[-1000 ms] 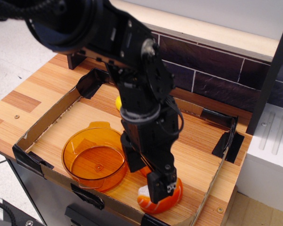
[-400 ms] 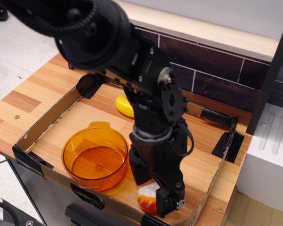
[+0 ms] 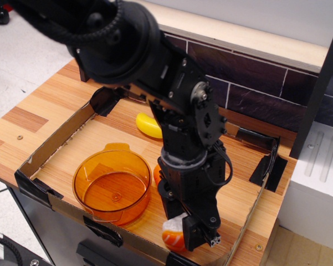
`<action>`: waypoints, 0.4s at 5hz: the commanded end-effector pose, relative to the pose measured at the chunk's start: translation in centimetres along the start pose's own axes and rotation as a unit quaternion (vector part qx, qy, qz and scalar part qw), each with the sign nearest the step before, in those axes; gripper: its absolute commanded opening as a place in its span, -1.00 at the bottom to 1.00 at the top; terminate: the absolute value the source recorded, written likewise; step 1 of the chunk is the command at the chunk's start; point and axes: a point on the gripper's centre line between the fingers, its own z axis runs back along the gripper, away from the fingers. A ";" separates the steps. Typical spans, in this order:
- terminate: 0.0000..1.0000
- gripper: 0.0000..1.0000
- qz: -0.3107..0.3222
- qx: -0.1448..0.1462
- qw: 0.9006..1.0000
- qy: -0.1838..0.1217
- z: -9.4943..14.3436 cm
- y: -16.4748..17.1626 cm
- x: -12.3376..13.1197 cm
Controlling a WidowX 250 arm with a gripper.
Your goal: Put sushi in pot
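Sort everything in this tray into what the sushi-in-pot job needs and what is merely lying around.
Needed for the job:
- sushi, near the tray's front edge, under the gripper
- pot, amber, nothing in it, left of the arm

Just lying about:
- banana, yellow, behind the arm
- orange item beside the pot, mostly hidden by the arm
- cardboard tray holding it all

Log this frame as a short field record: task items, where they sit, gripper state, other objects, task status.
sushi: the sushi lies on the tray floor near the front edge, partly hidden by the gripper
pot: the pot stands upright left of the sushi, nothing inside
gripper: the gripper is down over the sushi; the jaws are hidden, so a grip cannot be confirmed
other objects: the banana lies behind the arm; a small orange item shows beside the pot, mostly hidden
tray: the cardboard tray holds everything
status: sushi not yet in pot
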 end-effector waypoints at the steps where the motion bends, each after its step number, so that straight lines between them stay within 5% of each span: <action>1: -1.00 -1.00 0.013 -0.002 0.999 -0.046 3.7 1.3 0.5; 2: -1.00 -1.00 0.014 -0.005 0.996 -0.087 7.7 1.5 0.5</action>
